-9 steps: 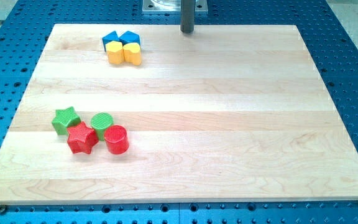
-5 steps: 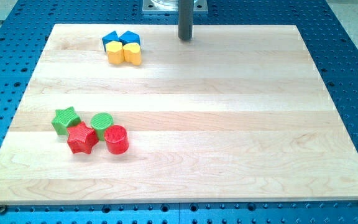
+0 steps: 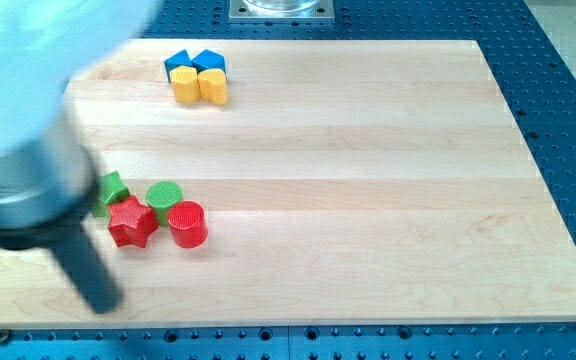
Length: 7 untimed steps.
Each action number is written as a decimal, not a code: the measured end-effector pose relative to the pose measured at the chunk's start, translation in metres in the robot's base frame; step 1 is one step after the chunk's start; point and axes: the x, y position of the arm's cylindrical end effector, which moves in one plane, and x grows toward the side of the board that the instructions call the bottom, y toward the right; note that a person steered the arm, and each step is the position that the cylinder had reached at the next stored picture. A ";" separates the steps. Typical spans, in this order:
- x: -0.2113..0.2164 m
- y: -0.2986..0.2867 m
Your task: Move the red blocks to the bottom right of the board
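Note:
A red star block (image 3: 132,222) and a red cylinder block (image 3: 187,223) sit side by side at the board's lower left. My tip (image 3: 101,303) is on the board at the view's bottom left, below and left of the red star, apart from it. The arm's blurred grey body (image 3: 28,150) fills the view's upper left and hides part of the green star.
A green star block (image 3: 114,187) and a green cylinder block (image 3: 165,195) touch the red blocks from above. Two blue blocks (image 3: 194,64) and two yellow blocks (image 3: 200,86) cluster at the board's top left. The wooden board (image 3: 368,200) lies on a blue perforated table.
The rod left the board's top middle and swept to the view's bottom left. The arm's body now covers the upper left. No block has moved.

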 end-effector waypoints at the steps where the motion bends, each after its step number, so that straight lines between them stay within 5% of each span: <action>1: -0.038 -0.005; 3: -0.077 0.065; 5: -0.071 0.194; 6: -0.057 0.161; 7: -0.037 0.199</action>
